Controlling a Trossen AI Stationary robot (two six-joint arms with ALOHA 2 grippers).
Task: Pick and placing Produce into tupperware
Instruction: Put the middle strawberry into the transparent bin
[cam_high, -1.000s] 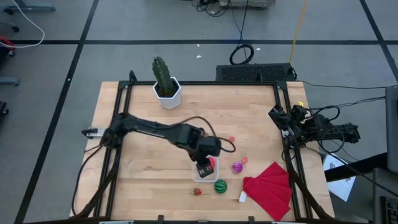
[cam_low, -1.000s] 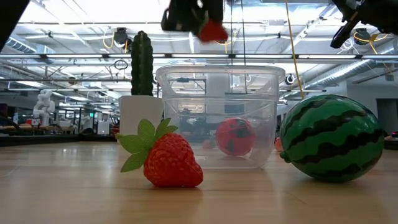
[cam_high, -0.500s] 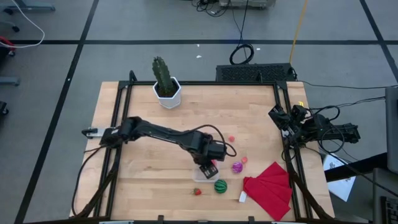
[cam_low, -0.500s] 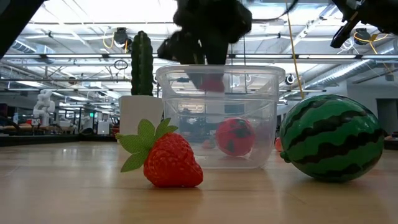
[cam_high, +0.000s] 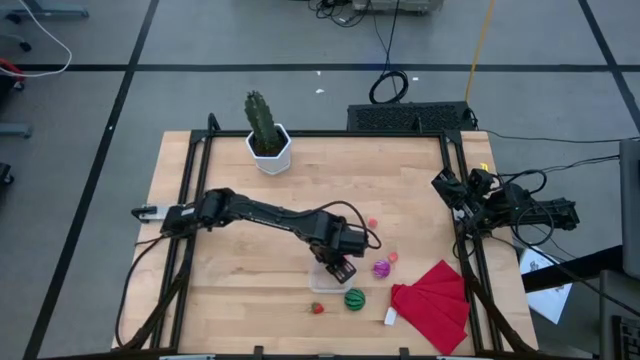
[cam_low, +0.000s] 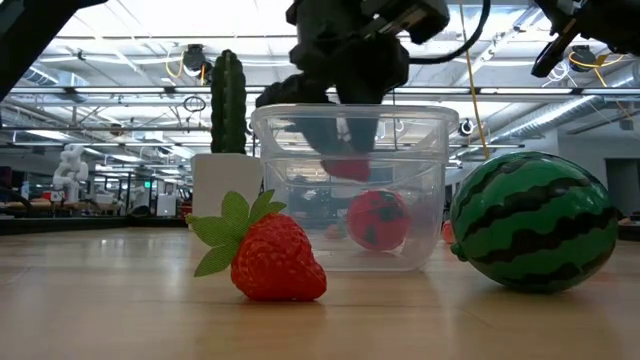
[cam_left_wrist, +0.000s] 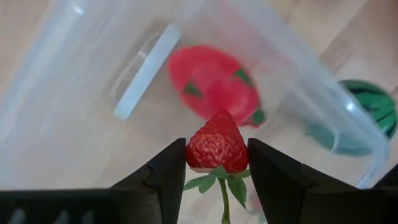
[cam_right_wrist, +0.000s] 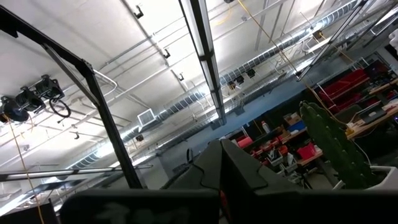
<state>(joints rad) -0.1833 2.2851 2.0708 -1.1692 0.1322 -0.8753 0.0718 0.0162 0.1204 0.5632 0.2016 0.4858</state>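
I have the left gripper (cam_left_wrist: 216, 163) clamped on a small red strawberry (cam_left_wrist: 216, 146), one finger on each side of it, leaves and stem pointing up toward the palm. The gripper is lowered into the open top of the clear tupperware (cam_low: 420, 125), and in the low view the held berry hangs inside, well above the container floor. Past the berry, beneath my gripper, a rounder red toy fruit with green flecks (cam_left_wrist: 211, 82) sits inside the container, with a white strip on the container just beside it.

Outside the tupperware, near my gripper, the green striped watermelon ball (cam_low: 533, 221) rests on the counter (cam_high: 240, 270), close against one container wall. A second strawberry (cam_low: 272, 255) lies on the counter in front of the container. In the high view a purple piece (cam_high: 381, 268) sits just beside the gripper, with the folded red cloth (cam_high: 434, 303) farther out. The cactus in its white pot (cam_high: 267, 138) stands well away at the counter's far edge.

My right gripper (cam_high: 447, 187) waits above the counter's right side, fingers clenched on nothing.
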